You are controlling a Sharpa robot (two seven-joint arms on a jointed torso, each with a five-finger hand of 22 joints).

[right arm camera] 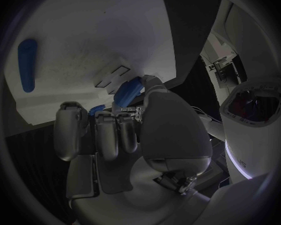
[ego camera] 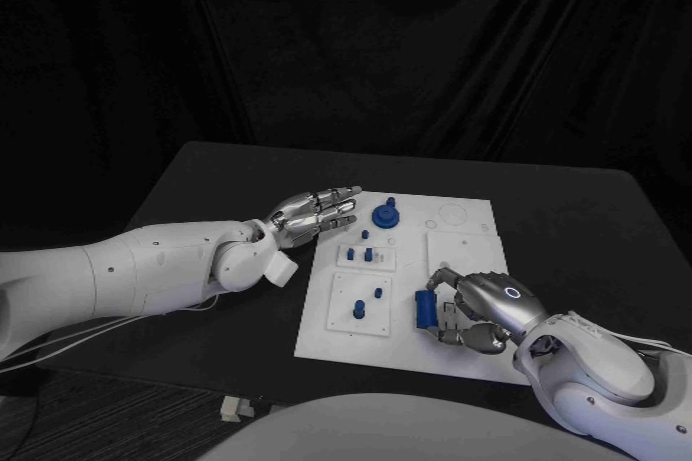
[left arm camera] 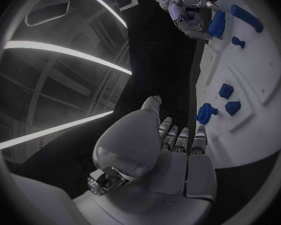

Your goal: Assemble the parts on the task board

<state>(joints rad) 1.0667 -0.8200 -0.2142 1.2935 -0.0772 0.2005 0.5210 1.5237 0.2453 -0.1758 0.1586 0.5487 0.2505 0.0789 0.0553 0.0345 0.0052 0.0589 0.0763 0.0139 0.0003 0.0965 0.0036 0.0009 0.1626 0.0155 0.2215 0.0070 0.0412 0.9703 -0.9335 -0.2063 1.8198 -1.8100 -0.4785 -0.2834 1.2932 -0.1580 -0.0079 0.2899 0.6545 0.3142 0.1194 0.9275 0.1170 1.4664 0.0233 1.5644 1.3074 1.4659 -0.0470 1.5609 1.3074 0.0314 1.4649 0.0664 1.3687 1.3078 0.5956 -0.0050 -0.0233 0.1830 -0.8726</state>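
Parts, small blue plastic pieces, sit on the flat white task board (ego camera: pixel 459 353) at mid-table. The one in work is a short blue cylindrical part (ego camera: pixel 424 308) near the board's front edge, beside the lower recessed panel w/ two small blue pegs (ego camera: pixel 366 300).

Handling, my judgement: rigid moulded plastic, light, smooth-sided, so likely slippery under metal fingertips. Not fragile. Best held across its middle, thumb opposite fingers, axis kept square so it seats w/o jamming. Light part, so too much squeeze could squirt it out.

My right hand (ego camera: pixel 483 309) sits low over the board's front-right area, arm entering from the near right corner. Fingers curl around the cylinder; right wrist view shows the blue piece (right arm camera: pixel 127 92) pinched between thumb and a finger, other fingers bent alongside. So held, though how firmly I cannot tell.

My left hand (ego camera: pixel 313 213) hovers at the board's far-left edge, palm roughly level, fingers extended toward a blue round knob part (ego camera: pixel 385 214) w/ a small gap between. Holds nothing, fingers straight and slightly apart. Left wrist view confirms: fingertips (left arm camera: pixel 199 133) just short of the knob (left arm camera: pixel 205 113), no contact.

Long blue bar (right arm camera: pixel 26 65) stands upright on the board, apart from my right hand.
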